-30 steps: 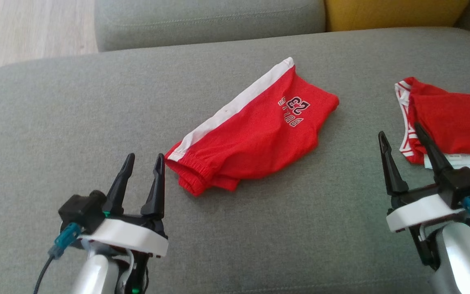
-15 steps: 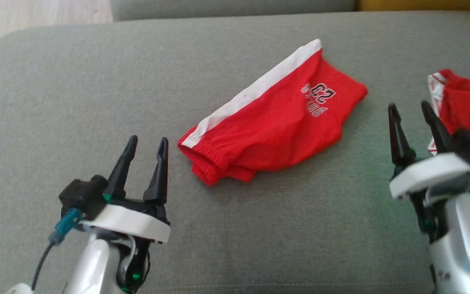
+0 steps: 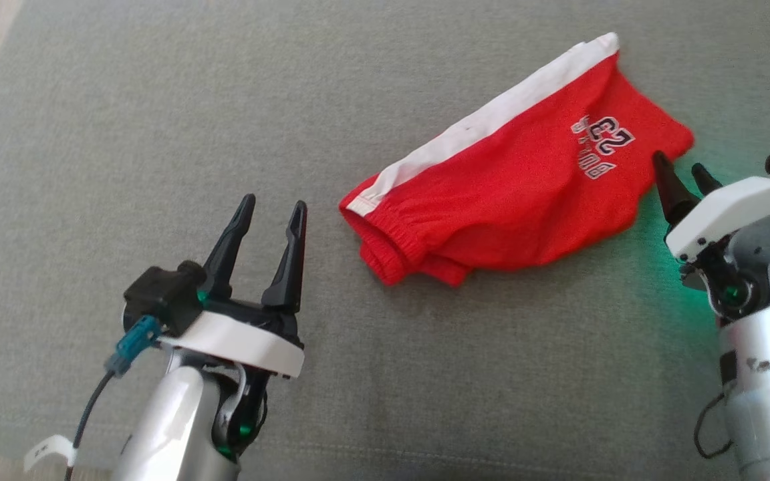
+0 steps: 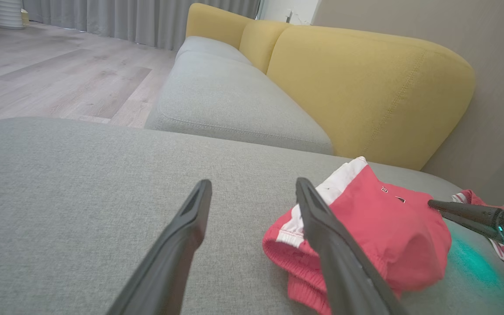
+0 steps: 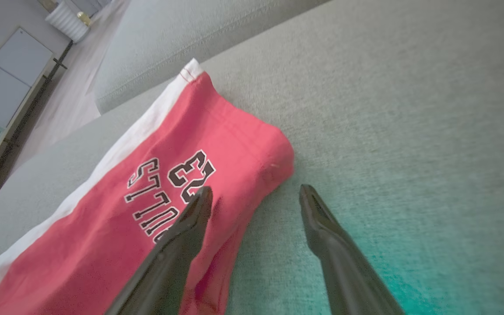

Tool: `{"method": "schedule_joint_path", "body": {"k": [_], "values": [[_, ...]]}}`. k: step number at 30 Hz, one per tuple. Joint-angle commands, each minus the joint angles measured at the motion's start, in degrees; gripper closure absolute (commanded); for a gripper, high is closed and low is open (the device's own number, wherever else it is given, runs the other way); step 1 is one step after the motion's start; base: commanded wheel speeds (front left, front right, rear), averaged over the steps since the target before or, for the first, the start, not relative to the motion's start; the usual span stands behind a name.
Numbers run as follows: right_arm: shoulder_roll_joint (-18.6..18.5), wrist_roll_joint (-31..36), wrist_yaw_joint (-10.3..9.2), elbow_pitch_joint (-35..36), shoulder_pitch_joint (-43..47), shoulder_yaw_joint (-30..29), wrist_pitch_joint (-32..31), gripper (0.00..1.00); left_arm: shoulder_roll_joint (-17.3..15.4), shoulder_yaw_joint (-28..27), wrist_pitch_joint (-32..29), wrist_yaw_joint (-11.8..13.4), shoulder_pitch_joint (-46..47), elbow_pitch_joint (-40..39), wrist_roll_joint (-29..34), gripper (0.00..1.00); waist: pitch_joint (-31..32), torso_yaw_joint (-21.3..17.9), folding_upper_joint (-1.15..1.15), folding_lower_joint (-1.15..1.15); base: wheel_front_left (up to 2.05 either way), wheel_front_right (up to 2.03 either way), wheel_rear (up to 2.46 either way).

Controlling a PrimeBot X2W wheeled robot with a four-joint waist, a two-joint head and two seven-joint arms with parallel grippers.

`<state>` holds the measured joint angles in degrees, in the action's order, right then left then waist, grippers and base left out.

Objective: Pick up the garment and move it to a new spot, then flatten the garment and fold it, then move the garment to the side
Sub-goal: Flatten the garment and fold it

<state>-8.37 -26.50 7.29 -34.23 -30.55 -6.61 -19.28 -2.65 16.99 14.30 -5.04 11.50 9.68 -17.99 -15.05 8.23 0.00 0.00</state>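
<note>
Both the left gripper (image 3: 274, 200), at eight o'clock of the red shorts (image 3: 519, 194), and the right gripper (image 3: 678, 161), at three o'clock, are spread wide and empty, so the shorts, bunched on the gray couch seat (image 3: 124, 133), should be pinched low at the edge.

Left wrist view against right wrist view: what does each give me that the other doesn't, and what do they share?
Left wrist view: the yellow backrest, the red shorts' elastic waistband end, and the right gripper at their far end. Right wrist view: the readable 23 print and a pale cabinet at top left. Shared: the red shorts with their white stripe on the grey cushion; each view's own jaws stand open, holding nothing.
</note>
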Motion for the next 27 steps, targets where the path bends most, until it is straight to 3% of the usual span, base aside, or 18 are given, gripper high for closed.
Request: {"method": "schedule_joint_path", "body": {"k": [1,17,18,19,27], "values": [[-0.36,-0.08,0.20,1.24,-2.13,0.69,-0.39,0.00,-0.23,-1.41,0.70,0.31,2.57,-1.93,-0.47,0.00,-0.64,0.72,0.00,0.00,0.00,0.00,0.00],[-1.09,3.88,0.20,-13.82,-11.73,0.88,-6.16,0.00,-0.23,0.31,0.70,1.34,4.32,-2.52,-2.05,0.00,-2.72,2.82,0.00,0.00,0.00,0.00,0.00],[-1.05,3.65,0.20,-14.31,-12.09,0.94,-6.15,0.25,-0.23,0.29,0.70,1.41,4.36,-2.52,-2.14,0.00,-2.67,2.79,0.00,0.00,0.00,0.00,0.00],[-1.07,3.43,0.20,-14.70,-12.41,0.87,-5.80,1.00,-0.23,0.24,0.70,1.48,4.35,-2.50,-2.19,0.00,-2.58,2.73,0.00,0.00,0.00,0.00,0.00],[-0.77,-0.18,0.20,-16.08,-12.92,-0.38,-1.19,1.00,-0.23,-0.35,0.70,1.53,4.16,-2.02,-2.11,0.00,-1.33,1.57,0.00,0.00,0.00,0.00,0.00]]}}
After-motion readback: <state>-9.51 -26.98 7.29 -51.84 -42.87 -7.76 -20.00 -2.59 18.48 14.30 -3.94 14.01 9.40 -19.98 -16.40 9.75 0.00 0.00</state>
